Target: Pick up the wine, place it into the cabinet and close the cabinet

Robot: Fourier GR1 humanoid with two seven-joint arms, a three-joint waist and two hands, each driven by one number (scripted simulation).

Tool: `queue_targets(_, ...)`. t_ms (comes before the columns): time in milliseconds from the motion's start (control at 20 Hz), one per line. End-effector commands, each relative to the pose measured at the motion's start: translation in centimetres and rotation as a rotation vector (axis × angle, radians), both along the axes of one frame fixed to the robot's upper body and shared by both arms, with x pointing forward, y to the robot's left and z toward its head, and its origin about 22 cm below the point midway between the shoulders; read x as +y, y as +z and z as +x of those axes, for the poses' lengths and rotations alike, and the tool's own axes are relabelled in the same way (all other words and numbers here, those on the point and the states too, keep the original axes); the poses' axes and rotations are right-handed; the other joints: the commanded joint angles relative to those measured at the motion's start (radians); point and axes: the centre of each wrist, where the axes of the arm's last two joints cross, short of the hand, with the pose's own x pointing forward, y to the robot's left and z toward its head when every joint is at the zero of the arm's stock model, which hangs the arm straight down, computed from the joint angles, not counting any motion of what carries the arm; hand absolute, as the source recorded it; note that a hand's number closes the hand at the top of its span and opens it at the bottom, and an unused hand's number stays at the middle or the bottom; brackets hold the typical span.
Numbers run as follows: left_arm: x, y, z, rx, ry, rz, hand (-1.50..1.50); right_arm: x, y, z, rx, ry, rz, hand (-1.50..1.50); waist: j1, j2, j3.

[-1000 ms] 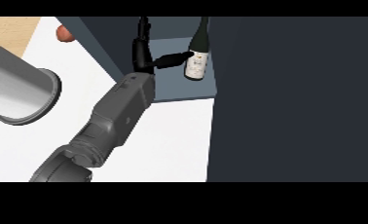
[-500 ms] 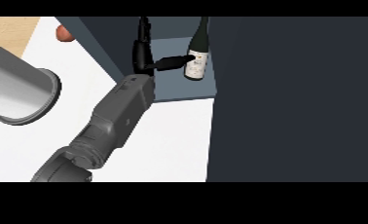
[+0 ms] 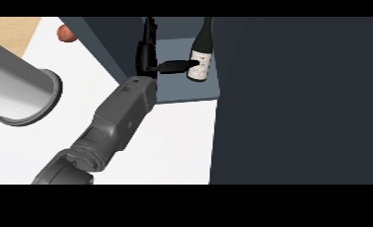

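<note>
wine [image 3: 201,57] upright in cabinet [image 3: 175,92], unmoved | left hand [image 3: 148,57] barely shifted, fingers [image 3: 150,31] spread, thumb touching label | we judge: withdraw, close door [image 3: 291,97]

Wine bottle [image 3: 202,53] upright inside the cabinet [image 3: 182,89], cabinet not closed.
Dark glass, slim neck, pale label on the body. Stands on the blue-grey cabinet floor, hard over to the right side of the opening, base set back from the front edge. Interior in plain view.

Left hand [image 3: 148,59] outstretched; fingers [image 3: 150,31] straight
</note>
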Motion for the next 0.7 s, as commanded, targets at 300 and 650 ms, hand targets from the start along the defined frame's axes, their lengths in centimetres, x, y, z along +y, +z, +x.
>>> queue_targets(300, 1.1, -2.1, -1.2, 0.011, 0.004, -0.127, -1.5, 0.9, 1.1, -1.1, -0.013, 0.032, 0.031, -1.5, -0.005, -0.011, 0.0)
queue_targets(650, 0.8, -2.3, -1.6, 0.024, -0.026, -0.145, -1.5, 0.2, 1.2, 0.1, -0.004, 0.015, 0.021, -1.5, 0.009, -0.015, 0.001)
